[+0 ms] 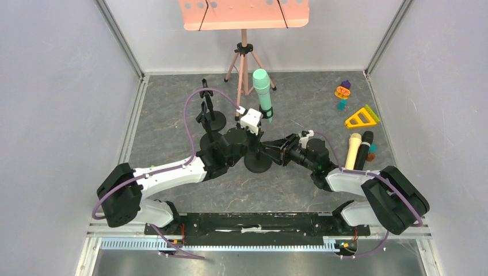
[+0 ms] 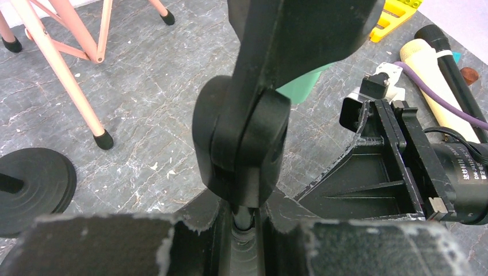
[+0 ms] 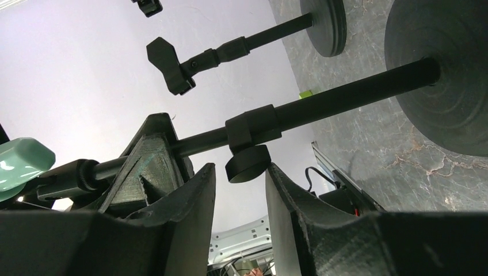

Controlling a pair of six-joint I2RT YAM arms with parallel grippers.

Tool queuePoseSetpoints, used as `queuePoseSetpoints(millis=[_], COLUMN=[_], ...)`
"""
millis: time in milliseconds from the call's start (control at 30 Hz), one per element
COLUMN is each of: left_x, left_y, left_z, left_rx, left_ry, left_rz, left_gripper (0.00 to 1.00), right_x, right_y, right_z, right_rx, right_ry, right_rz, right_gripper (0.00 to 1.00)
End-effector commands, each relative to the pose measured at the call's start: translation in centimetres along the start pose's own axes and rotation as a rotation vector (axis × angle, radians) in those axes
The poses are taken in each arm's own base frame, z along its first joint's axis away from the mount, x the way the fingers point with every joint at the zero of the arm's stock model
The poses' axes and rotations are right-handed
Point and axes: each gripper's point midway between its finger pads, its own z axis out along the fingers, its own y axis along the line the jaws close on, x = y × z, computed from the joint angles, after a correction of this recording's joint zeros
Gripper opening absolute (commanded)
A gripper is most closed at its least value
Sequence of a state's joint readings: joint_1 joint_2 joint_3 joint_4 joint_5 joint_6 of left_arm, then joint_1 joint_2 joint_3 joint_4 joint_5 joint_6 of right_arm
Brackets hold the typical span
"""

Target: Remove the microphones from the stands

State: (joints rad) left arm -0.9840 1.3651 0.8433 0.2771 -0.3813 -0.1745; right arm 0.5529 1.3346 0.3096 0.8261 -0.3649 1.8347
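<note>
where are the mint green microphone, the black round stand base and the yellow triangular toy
mint green microphone (image 1: 263,95): top external view, mid handle
black round stand base (image 1: 256,167): top external view, disc top
yellow triangular toy (image 1: 358,123): top external view, lower bar

- White print (image 2: 465,170) is showing on the black cylindrical motor housing (image 2: 454,192) of the right arm, at the right edge of the left wrist view, well to the right of the stand (image 2: 241,144).
- It is running in two short lines, turned sideways to the camera.
- One line is looking like Chinese characters, too small to read.
- The other is appearing to begin with "DM"; the rest is blurring out.
- The green microphone (image 1: 262,92) is showing no lettering that can be read.
- The top and right wrist views are giving no legible writing.
</note>
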Motion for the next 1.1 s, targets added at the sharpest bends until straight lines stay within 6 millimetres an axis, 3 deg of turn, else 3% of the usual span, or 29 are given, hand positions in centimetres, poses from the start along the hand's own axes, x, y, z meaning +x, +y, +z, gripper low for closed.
queuePoseSetpoints(millis=[0,100,333,467,500,600,667,1067], left_x=[-2.0,-2.0,-1.8,-1.7,-1.6,-1.7,-1.8,-2.0], left_y=[0.3,0.3,0.1,-0.1,-0.1,-0.2,-0.2,-0.3], left_z=[-0.7,-0.7,-0.6,-0.6,-0.6,-0.6,-0.6,-0.8], left_rx=[-0.019,-0.019,-0.005,0.007,0.007,0.01,0.01,0.019], left_ry=[-0.066,-0.066,-0.06,-0.056,-0.055,-0.056,-0.058,-0.063], left_rz=[-0.046,-0.045,-0.041,-0.039,-0.039,-0.038,-0.038,-0.039], left_gripper=[0.02,0.02,0.02,0.02,0.02,0.02,0.02,0.02], right_x=[0.0,-0.3,0.2,0.1,0.0,-0.5,-0.8,-1.6], right_y=[2.4,2.0,3.4,3.7,3.6,3.1,2.9,1.9], right_z=[0.0,0.1,-0.2,-0.5,-0.4,-0.4,-0.4,0.3], right_rx=[-0.095,-0.088,-0.2,-0.234,-0.227,-0.206,-0.205,-0.176], right_ry=[-0.018,-0.027,0.01,-0.003,-0.012,-0.042,-0.057,-0.075], right_rz=[-0.015,-0.013,-0.006,-0.035,-0.039,-0.051,-0.045,-0.032], right_gripper=[0.42,0.38,0.16,0.12,0.13,0.34,0.4,0.4])
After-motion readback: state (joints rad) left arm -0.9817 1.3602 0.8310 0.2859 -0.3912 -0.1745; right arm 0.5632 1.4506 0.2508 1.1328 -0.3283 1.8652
